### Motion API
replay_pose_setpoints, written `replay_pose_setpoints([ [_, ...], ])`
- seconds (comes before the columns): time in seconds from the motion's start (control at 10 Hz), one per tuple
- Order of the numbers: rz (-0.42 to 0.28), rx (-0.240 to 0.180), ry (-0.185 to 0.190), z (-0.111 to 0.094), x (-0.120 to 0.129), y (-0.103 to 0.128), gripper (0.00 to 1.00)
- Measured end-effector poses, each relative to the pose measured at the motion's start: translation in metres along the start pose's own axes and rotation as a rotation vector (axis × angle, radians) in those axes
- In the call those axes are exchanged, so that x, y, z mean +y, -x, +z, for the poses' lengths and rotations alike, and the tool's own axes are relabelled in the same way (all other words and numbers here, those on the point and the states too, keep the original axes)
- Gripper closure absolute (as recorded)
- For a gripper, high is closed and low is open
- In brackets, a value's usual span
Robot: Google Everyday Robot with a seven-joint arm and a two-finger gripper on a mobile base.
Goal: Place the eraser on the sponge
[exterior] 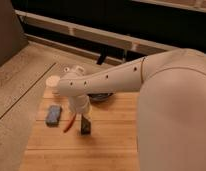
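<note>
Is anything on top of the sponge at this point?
Nothing: the sponge shows a bare blue top, fully in view. The eraser sits apart on the wooden board, right below the end effector; contact between them cannot be seen.
</note>
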Motion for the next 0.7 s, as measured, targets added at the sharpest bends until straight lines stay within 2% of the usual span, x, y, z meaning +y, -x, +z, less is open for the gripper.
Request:
replay_pose_setpoints([
  [0.5,0.0,0.0,0.0,0.0,0.0,0.0,0.35],
  [0.7,0.027,0.044,0.004,0.02,-0.011,-0.007,0.35],
])
